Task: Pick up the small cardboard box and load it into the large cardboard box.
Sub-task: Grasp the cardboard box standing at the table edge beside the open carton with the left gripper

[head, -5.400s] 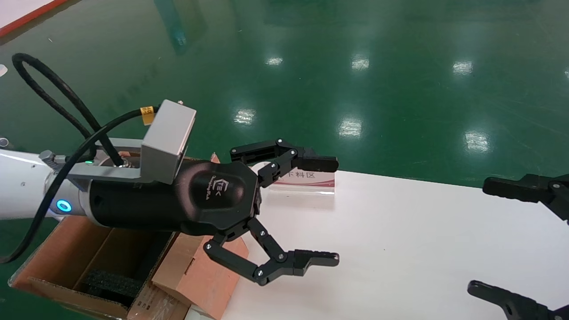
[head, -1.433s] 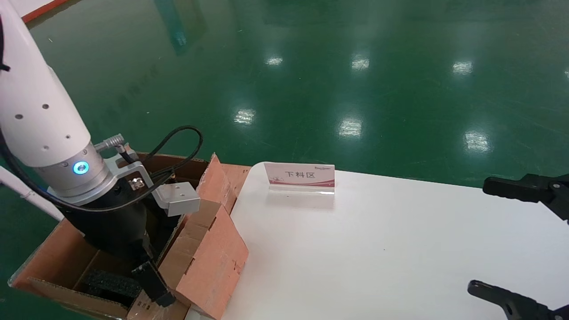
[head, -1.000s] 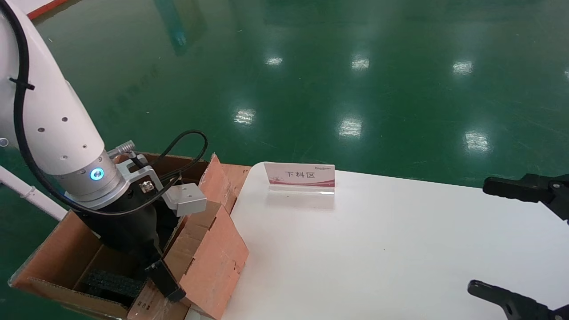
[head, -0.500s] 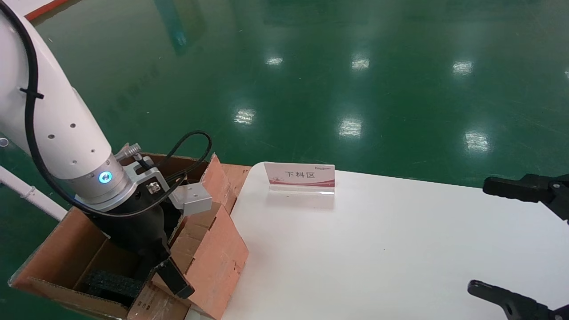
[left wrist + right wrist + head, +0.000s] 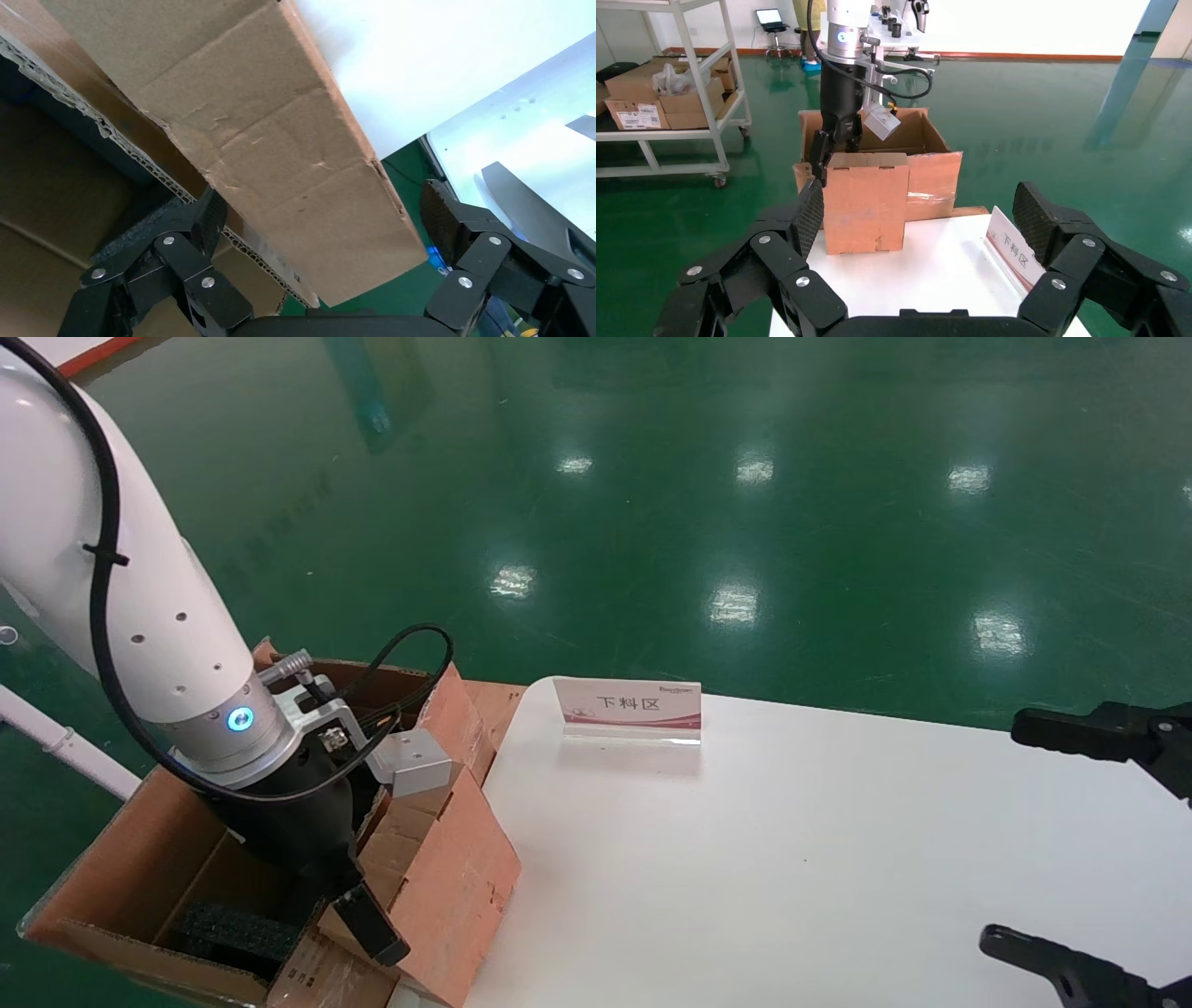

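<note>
**Small box standing on the desk beside the carton, left claw spread around it**

The carton (image 5: pixel 102 859) stands open on the green floor (image 5: pixel 652 523), against the desk's (image 5: pixel 792 859) edge. Inside it, a black foam block (image 5: pixel 233 933) lies on the bottom at the near end; the rest of its inside is hidden by the arm. Its flap (image 5: pixel 326 980) with small black print hangs at the near corner.

The small box (image 5: pixel 447 877) stands upright on the desk's edge, beside the carton, not yet down inside. In the right wrist view it (image 5: pixel 866 203) stands on end in front of the carton (image 5: pixel 926 151), tab slots at its top edge.

The left claw (image 5: pixel 358 905) reaches down into the carton beside the small box. The left wrist view shows its fingers (image 5: pixel 207 225) wide apart, one on each side of the box's (image 5: pixel 281 161) cardboard panel, neither pressing it.

The right claw (image 5: pixel 1071 850) hovers over the desk's far side from the carton, jaws wide open and empty. A small sign (image 5: pixel 629 708) stands on the desk near the carton's far end.
</note>
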Robot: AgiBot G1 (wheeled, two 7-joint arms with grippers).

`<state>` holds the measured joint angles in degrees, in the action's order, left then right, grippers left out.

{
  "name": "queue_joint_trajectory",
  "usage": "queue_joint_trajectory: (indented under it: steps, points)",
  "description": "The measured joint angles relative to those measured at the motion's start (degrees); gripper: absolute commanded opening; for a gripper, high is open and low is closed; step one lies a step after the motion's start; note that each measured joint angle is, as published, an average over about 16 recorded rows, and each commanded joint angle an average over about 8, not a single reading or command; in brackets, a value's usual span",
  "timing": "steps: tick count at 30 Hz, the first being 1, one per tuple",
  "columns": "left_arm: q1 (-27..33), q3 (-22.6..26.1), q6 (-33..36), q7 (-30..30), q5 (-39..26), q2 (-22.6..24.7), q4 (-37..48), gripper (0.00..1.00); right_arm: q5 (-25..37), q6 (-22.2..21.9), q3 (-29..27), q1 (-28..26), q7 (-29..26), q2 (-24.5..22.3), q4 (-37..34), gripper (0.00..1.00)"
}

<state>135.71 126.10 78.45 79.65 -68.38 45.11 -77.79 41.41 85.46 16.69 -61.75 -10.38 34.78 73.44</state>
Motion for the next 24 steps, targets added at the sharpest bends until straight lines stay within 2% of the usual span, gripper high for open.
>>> queue_joint_trajectory:
  steps: [17,18,24]
  points:
    - [-0.9,0.2,-0.5,0.5,-0.6,1.3,0.0,1.0,0.0,0.0,0.1,0.0,0.0,0.0,0.0,1.0]
    - [-0.9,0.2,-0.6,0.5,-0.6,1.3,0.0,0.87,0.0,0.0,0.1,0.0,0.0,0.0,0.0,0.91]
    - [-0.9,0.2,-0.5,0.5,-0.6,1.2,0.0,0.12,0.0,0.0,0.1,0.0,0.0,0.0,0.0,0.16]
